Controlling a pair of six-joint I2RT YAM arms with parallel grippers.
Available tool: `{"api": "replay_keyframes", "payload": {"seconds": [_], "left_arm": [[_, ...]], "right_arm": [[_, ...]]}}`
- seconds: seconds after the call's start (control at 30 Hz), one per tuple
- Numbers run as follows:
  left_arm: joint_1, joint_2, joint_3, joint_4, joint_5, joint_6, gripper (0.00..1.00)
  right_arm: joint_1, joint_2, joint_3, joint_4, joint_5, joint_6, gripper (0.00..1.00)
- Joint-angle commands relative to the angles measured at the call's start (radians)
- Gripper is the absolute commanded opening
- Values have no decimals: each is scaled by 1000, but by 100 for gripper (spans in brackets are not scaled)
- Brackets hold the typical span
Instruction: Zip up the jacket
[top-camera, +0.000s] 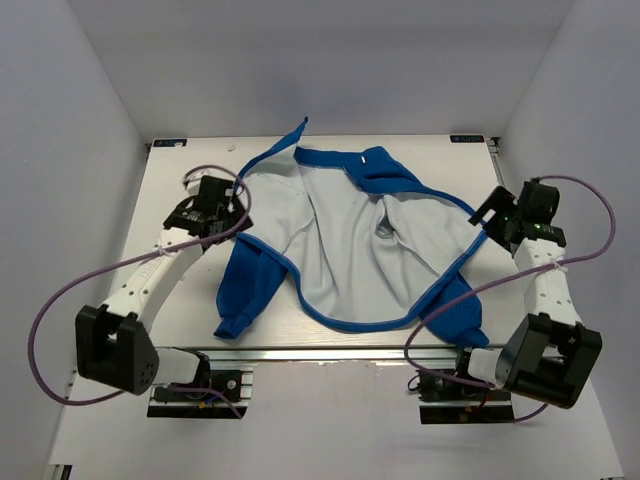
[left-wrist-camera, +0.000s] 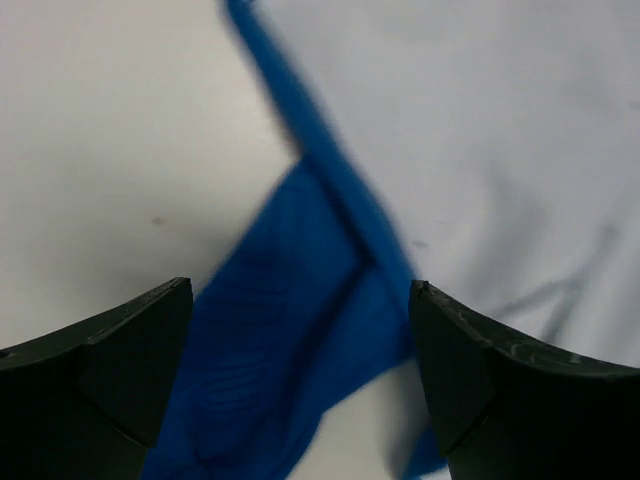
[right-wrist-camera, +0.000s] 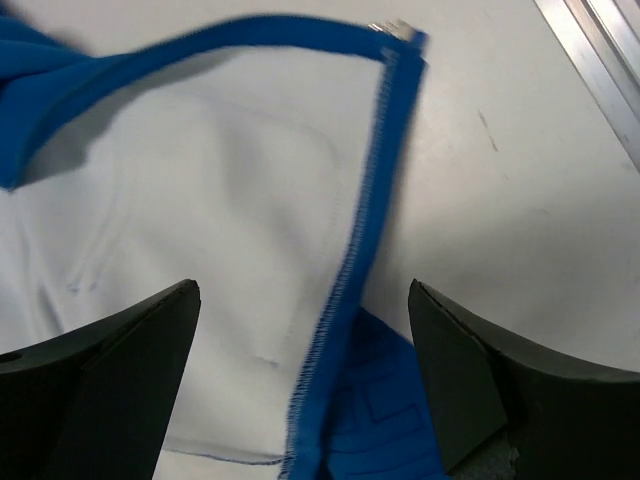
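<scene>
The royal-blue jacket (top-camera: 350, 250) lies unzipped and spread open in the middle of the table, its pale lining facing up and its blue edges and sleeves around it. My left gripper (top-camera: 238, 212) is open at the jacket's left edge. In the left wrist view it (left-wrist-camera: 300, 290) hovers over a blue fold of the jacket (left-wrist-camera: 280, 340) without gripping it. My right gripper (top-camera: 487, 212) is open at the jacket's right edge. In the right wrist view it (right-wrist-camera: 303, 290) straddles the blue zipper edge (right-wrist-camera: 365, 200), which runs between the open jaws beside the lining (right-wrist-camera: 200, 200).
An aluminium rail (top-camera: 330, 352) runs along the table's near edge, and another shows in the right wrist view (right-wrist-camera: 600, 60). Purple cables (top-camera: 40, 320) loop beside each arm. White walls enclose the table on three sides.
</scene>
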Motion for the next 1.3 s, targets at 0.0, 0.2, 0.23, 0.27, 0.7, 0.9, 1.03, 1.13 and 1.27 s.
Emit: {"api": "replay_keyframes", "payload": {"seconds": [0.0, 0.2, 0.23, 0.27, 0.7, 0.9, 1.03, 1.13, 1.27], "left_arm": [[152, 19, -98, -68, 20, -121, 98], [255, 123, -164, 150, 137, -114, 98], [258, 183, -145, 198, 166, -98, 98], [260, 215, -132, 214, 164, -99, 98], [298, 613, 92, 355, 149, -93, 91], [312, 688, 108, 467, 258, -62, 45], [312, 699, 99, 536, 313, -26, 0], [312, 668, 85, 578, 318, -4, 0], [312, 514, 16, 696, 356, 48, 0]], "right_arm": [[-73, 31, -43, 35, -83, 64, 89], [-111, 163, -57, 75, -89, 77, 89], [-125, 183, -48, 77, -93, 76, 89], [-126, 197, -43, 77, -100, 71, 89], [-143, 240, -49, 175, -89, 19, 89], [-143, 303, -25, 178, -72, 18, 89], [-143, 344, -12, 172, -18, 25, 89], [-143, 393, 5, 172, -24, 30, 89], [-143, 459, 21, 199, -47, 53, 87]]}}
